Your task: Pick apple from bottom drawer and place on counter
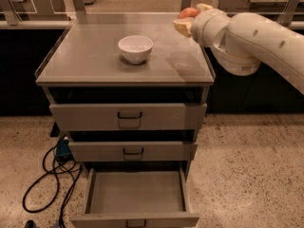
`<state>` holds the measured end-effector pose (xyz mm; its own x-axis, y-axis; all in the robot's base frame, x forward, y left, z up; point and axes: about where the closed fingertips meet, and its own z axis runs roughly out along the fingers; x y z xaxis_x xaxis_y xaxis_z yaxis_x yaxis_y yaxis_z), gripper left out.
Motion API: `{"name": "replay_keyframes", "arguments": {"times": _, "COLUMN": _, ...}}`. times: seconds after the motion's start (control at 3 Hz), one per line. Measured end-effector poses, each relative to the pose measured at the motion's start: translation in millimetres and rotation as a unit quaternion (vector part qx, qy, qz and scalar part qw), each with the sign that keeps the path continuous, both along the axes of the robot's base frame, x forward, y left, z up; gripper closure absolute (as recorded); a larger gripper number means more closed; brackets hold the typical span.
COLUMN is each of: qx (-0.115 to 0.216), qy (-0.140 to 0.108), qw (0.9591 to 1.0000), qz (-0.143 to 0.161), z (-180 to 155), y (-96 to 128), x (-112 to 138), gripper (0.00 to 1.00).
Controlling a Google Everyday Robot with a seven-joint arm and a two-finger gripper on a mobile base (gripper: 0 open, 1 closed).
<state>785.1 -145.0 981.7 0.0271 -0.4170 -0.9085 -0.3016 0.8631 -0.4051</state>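
Observation:
The apple (188, 13) is small, red-orange, and held between the pale fingers of my gripper (190, 17), above the far right part of the counter (90, 56). The gripper is shut on it; my white arm comes in from the right. The bottom drawer (135, 194) stands pulled open at the foot of the cabinet, its flat grey floor bare, with its black handle at the front edge.
A white bowl (135, 48) stands on the counter left of the gripper. Two shut drawers (128, 116) sit below the top. Black cables (50, 175) lie on the speckled floor at the left. A pale ledge with glass panels runs behind the cabinet.

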Motion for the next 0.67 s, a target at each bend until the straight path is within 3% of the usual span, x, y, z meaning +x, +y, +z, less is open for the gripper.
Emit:
{"name": "replay_keyframes", "arguments": {"times": 0.33, "qx": -0.004, "qy": 0.028, "qw": 0.9962, "qz": 0.082, "z": -34.8, "y": 51.6, "x": 29.4, "gripper": 1.00}}
{"name": "replay_keyframes", "arguments": {"times": 0.67, "qx": -0.019, "qy": 0.072, "qw": 0.9884, "qz": 0.133, "z": -76.0, "y": 72.1, "x": 39.7, "gripper": 1.00}}
